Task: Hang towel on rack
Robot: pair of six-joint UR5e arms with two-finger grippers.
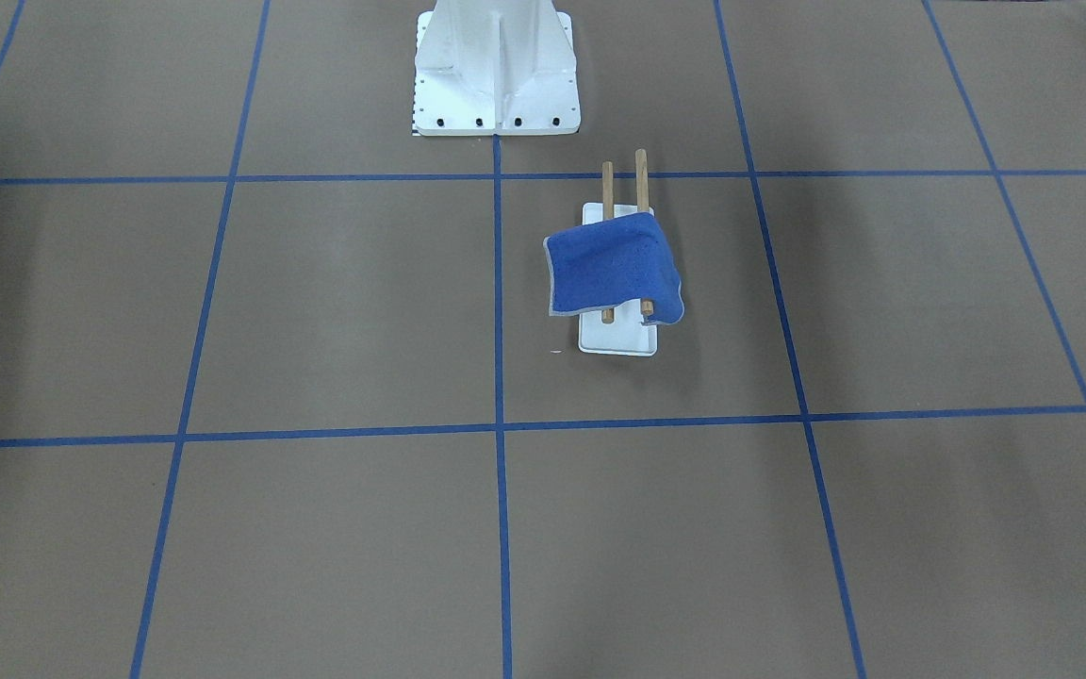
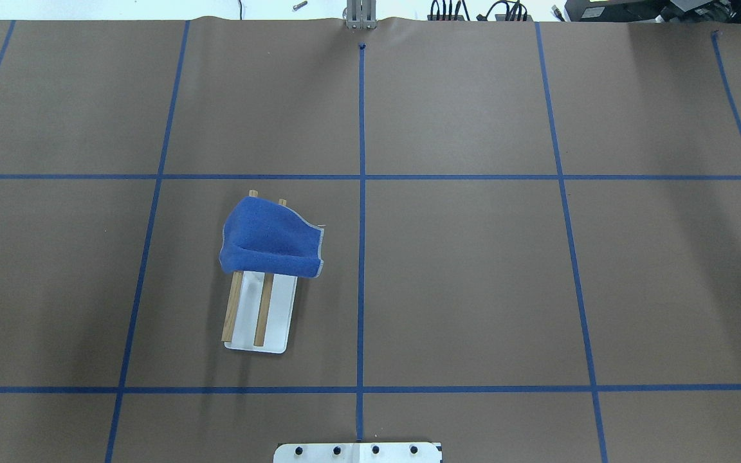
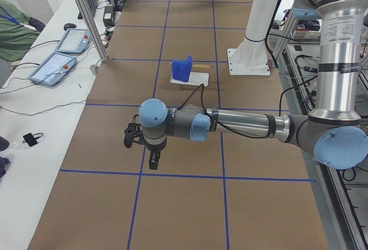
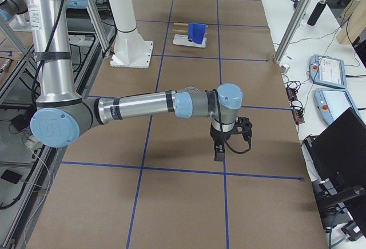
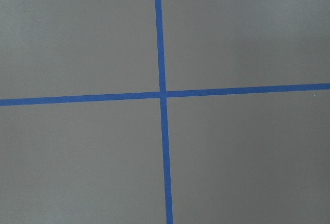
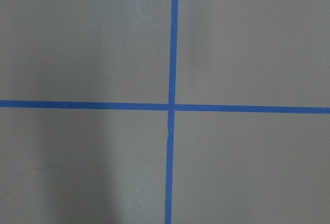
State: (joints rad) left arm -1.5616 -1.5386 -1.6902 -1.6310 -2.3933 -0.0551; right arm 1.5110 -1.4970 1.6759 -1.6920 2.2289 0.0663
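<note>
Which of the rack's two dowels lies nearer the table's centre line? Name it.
The dowel on the robot's right; the other dowel sits farther out.

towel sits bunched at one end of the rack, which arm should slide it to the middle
Left, probably. The rack with the towel stands left of the centre tape line in the overhead view, on the side of the left arm.

Probably a robotics lab: blue-taped grid table (image 2: 473, 289), teach pendants (image 3: 54, 68) alongside.

We look down on brown table paper (image 5: 77, 38). Directly beneath us, two blue tape lines (image 5: 163, 94) cross at right angles.
</note>
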